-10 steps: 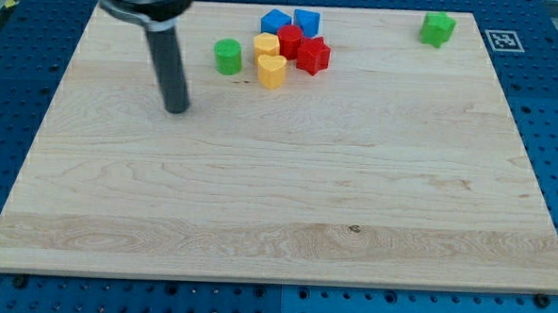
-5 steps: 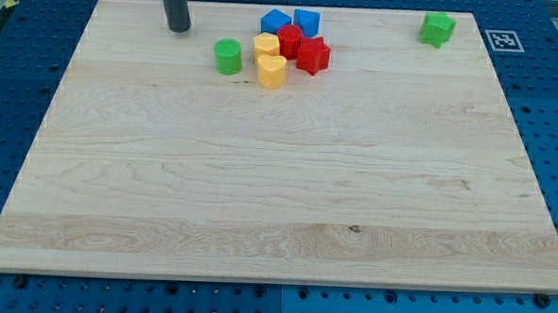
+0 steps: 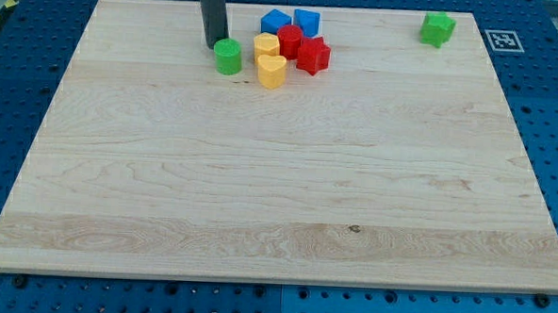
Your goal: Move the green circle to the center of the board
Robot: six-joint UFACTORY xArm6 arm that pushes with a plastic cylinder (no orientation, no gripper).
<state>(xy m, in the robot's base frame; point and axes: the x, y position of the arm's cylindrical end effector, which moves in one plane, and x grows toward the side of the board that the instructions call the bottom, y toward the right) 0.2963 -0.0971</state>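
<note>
The green circle, a short green cylinder, stands on the wooden board near the view's top, left of the middle. My tip is just above and left of it, touching or nearly touching its upper left edge. The rod rises out of the view's top.
A tight cluster sits right of the green circle: a yellow block, a yellow heart, a red block, a red star, and two blue blocks. A second green block sits at the top right.
My tip has moved from the board's left part up toward the top edge, then right and slightly down to the green circle's upper left. No block has moved.
</note>
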